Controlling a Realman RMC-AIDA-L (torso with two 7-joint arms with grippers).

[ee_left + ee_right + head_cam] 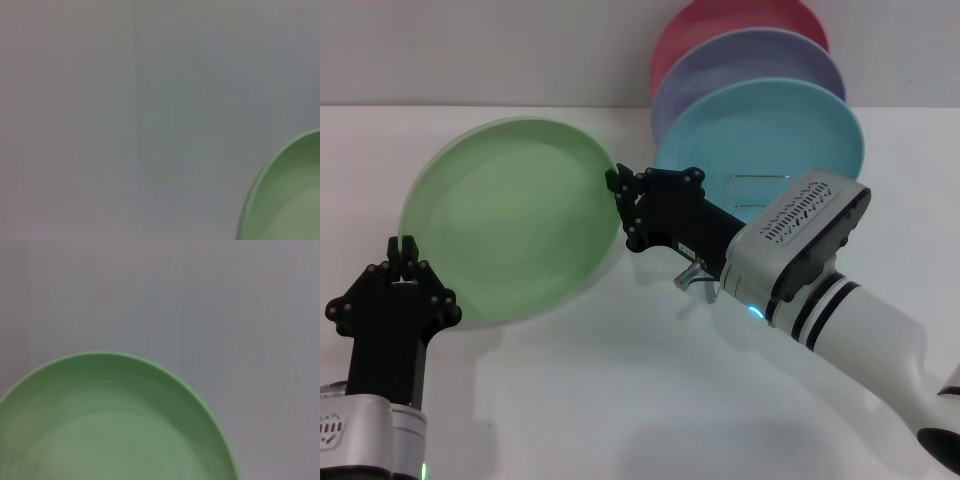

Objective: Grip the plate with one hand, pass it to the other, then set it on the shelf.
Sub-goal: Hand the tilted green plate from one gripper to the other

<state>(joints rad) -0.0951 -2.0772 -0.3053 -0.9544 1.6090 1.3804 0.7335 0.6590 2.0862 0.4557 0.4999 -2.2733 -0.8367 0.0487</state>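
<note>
Green plate [510, 225] hangs tilted at centre-left, off the worktop [620, 400]. Right pincer [625, 205] is clamped on its right rim; left pincer [402, 262], lower left, sits at the lower rim, grip unclear. Handover looks underway; next, left must release while right keeps hold.

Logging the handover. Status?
Right gripper clamped on green plate rim, holding it tilted. Left gripper at plate's lower edge, grip unclear. Wire rack behind right arm, three plates already in it.
</note>
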